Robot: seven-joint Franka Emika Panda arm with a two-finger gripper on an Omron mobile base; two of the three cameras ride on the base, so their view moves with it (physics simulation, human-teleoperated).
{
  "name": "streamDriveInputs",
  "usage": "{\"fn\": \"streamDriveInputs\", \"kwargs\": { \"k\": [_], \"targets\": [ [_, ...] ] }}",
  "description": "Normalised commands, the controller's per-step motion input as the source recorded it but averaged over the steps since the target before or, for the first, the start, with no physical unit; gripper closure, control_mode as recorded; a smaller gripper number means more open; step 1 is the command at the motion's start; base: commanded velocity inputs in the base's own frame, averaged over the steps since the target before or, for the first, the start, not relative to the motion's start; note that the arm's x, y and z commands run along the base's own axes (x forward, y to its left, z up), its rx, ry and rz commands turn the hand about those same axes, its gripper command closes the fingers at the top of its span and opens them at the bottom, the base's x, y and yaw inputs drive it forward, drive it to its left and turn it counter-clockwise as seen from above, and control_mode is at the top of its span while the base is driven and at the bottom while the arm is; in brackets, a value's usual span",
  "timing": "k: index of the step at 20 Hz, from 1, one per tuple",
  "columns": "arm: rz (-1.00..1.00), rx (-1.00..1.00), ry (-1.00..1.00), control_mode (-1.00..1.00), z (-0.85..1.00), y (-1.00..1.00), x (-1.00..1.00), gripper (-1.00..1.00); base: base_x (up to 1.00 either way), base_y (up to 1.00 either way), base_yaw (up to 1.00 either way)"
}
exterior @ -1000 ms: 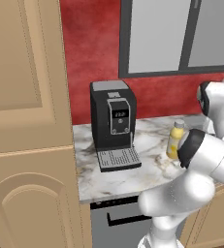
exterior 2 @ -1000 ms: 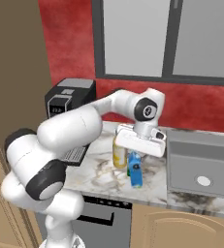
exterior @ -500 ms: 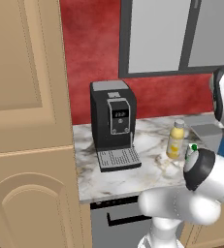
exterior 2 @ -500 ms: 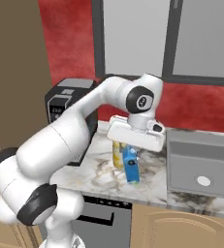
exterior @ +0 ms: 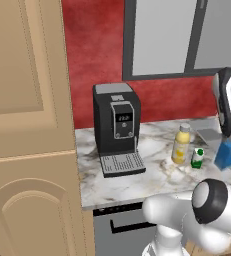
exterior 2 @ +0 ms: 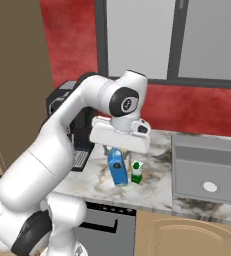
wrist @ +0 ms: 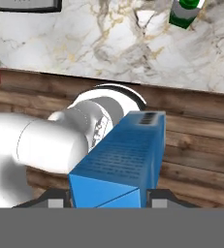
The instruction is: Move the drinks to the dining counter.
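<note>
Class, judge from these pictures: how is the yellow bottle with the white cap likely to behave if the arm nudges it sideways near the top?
The yellow bottle stands upright and is taller than it is wide, so a push near its white cap would probably tip it. Its round body suggests it would then roll across the marble worktop. The small green-and-white carton stands close beside it and might get knocked.

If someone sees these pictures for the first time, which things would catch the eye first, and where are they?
The slim blue carton stands out first: the gripper of the white robot arm holds it, tilted, above the front part of the marble worktop. Beside it on the worktop stand the yellow bottle with a white cap and the small green-and-white carton. Further left, the black coffee machine stands against the red wall.
</note>
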Motion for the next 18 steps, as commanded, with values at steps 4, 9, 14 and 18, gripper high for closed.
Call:
{"fn": "streamDriveInputs", "kwargs": {
  "k": [4, 9, 14, 18],
  "targets": [
    [0.00, -0.01, -0.09, -1.00, 0.17, 0.56, -0.13, 1.00, 0.00, 0.00, 0.00],
    [0.00, -0.01, -0.10, -1.00, 0.18, 0.54, -0.04, 1.00, 0.00, 0.00, 0.00],
    [0.00, -0.01, -0.09, -1.00, 0.16, 0.53, 0.00, 1.00, 0.00, 0.00, 0.00],
    [0.00, -0.01, -0.06, -1.00, 0.15, 0.54, 0.00, 1.00, 0.00, 0.00, 0.00]
  ]
}}
